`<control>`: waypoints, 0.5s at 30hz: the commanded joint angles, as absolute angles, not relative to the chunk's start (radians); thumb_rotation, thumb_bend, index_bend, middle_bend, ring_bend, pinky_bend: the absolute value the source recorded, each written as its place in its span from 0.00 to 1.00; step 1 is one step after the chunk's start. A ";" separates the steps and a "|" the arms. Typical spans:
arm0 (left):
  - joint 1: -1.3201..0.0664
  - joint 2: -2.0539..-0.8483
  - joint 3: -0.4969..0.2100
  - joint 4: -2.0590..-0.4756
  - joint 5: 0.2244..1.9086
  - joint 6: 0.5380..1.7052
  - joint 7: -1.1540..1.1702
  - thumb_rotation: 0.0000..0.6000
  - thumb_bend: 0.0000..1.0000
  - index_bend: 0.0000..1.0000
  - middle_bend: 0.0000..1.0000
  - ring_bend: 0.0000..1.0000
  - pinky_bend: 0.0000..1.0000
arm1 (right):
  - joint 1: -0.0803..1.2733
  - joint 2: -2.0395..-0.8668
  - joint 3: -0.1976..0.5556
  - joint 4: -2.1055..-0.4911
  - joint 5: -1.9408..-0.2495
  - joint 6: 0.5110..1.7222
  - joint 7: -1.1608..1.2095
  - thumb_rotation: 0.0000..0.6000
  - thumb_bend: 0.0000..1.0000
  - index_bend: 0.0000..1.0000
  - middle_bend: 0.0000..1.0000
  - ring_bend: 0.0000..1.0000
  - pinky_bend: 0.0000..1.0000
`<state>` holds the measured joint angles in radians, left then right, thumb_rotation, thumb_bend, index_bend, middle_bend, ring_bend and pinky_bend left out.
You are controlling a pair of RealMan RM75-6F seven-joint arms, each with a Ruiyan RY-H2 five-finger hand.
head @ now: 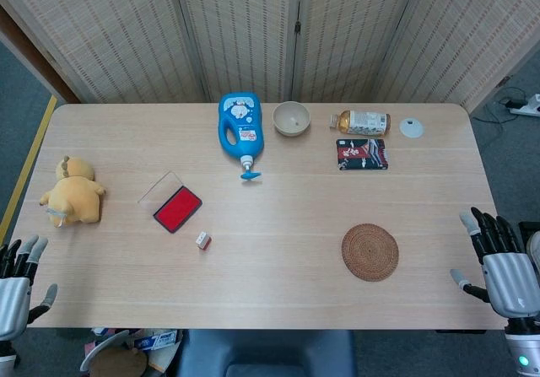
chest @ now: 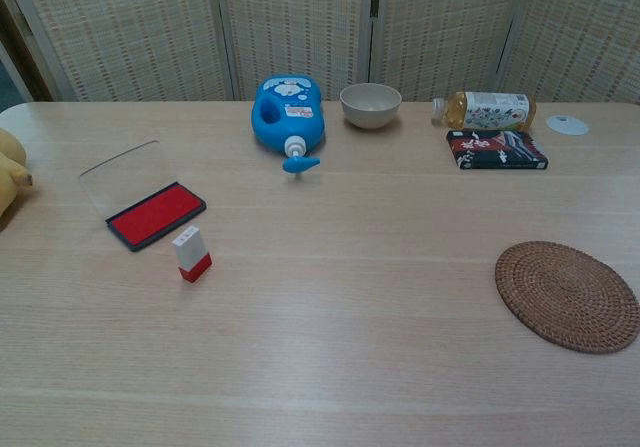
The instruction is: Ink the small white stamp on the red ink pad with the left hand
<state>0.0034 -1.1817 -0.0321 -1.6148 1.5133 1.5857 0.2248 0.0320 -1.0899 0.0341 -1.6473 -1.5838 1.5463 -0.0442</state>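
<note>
**Head view: small stamp stands untouched beside the open ink pad**

Head view and chest view both show the small white stamp (chest: 192, 253) standing upright on the counter (head: 278, 267), its long axis vertical, white body above and red base on the wood. It sits in the counter's left half, nearer the front edge than the back.

Just beside it, toward the left back, lies the red ink pad (chest: 156, 215), apart from the stamp, its clear lid (chest: 128, 175) folded open behind it. Nothing lies between the two.

A yellow plush toy (head: 72, 193) sits by the left edge. Along the back edge are a blue bottle (head: 240, 126) on its side, a bowl (head: 291, 117), a drink bottle (head: 363, 123) and a white disc (head: 411, 128); a dark packet (head: 362, 153) lies before them. A woven coaster (head: 369, 251) rests toward the right front.

The left hand (head: 17, 288) hangs off the front left corner, fingers spread, holding nothing. The right hand (head: 499, 263) hangs off the front right corner, fingers likewise apart and empty.
</note>
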 commanded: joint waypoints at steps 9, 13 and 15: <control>-0.015 -1.183 -0.020 -1.619 1.562 1.578 0.238 1.00 0.33 0.10 0.00 0.00 0.05 | 0.020 -1.084 0.031 -1.647 -1.584 1.563 -0.030 1.00 0.20 0.00 0.00 0.00 0.00; -0.043 -1.158 -0.020 -1.651 1.562 1.528 0.276 1.00 0.33 0.11 0.00 0.00 0.05 | 0.019 -1.085 0.037 -1.646 -1.572 1.563 -0.030 1.00 0.20 0.00 0.00 0.00 0.00; -0.063 -1.139 -0.023 -1.681 1.555 1.494 0.293 1.00 0.33 0.11 0.00 0.00 0.05 | 0.020 -1.086 0.041 -1.646 -1.566 1.560 -0.032 1.00 0.20 0.00 0.00 0.00 0.00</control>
